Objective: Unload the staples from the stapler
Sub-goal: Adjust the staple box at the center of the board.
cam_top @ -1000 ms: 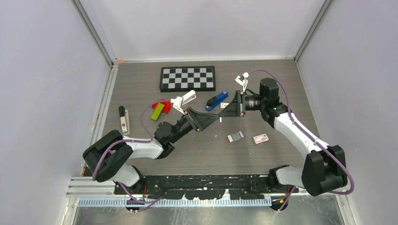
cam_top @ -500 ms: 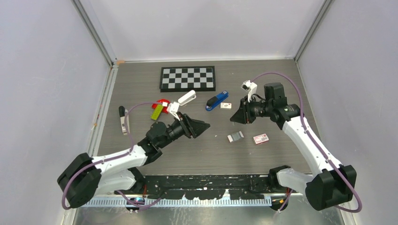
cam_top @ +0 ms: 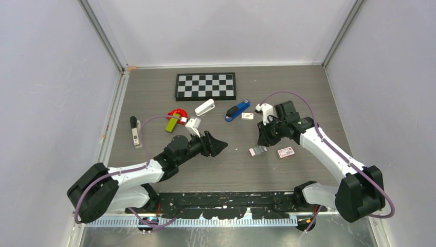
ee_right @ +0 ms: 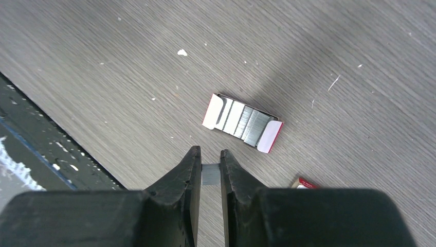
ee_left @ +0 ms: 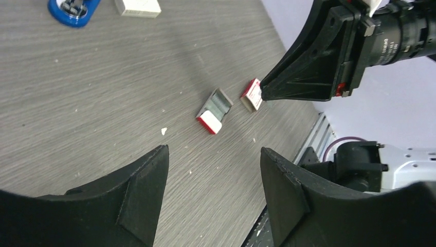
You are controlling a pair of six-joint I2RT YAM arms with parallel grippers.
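Note:
The blue stapler [cam_top: 237, 110] lies on the table behind both grippers; its tip shows at the top left of the left wrist view [ee_left: 72, 7]. My right gripper [cam_top: 262, 140] is shut on a short silver-grey strip of staples [ee_right: 210, 175], held a little above the table. It hangs just short of an open red-and-white staple box [ee_right: 242, 122] with more strips inside. My left gripper [cam_top: 221, 145] is open and empty, low over bare table left of that box [ee_left: 215, 110].
A closed red staple box [cam_top: 285, 152] lies right of the open one. A white stapler [cam_top: 204, 107], a red piece [cam_top: 177, 113], a green block [cam_top: 172, 122], a small white box [cam_top: 247, 116] and a checkerboard [cam_top: 205, 85] lie further back. A black-and-white tool [cam_top: 135, 131] lies at the left.
The two grippers, close together a second ago, have drawn apart. My right gripper has swung down and toward the open staple box. My left gripper has pulled back to the left.

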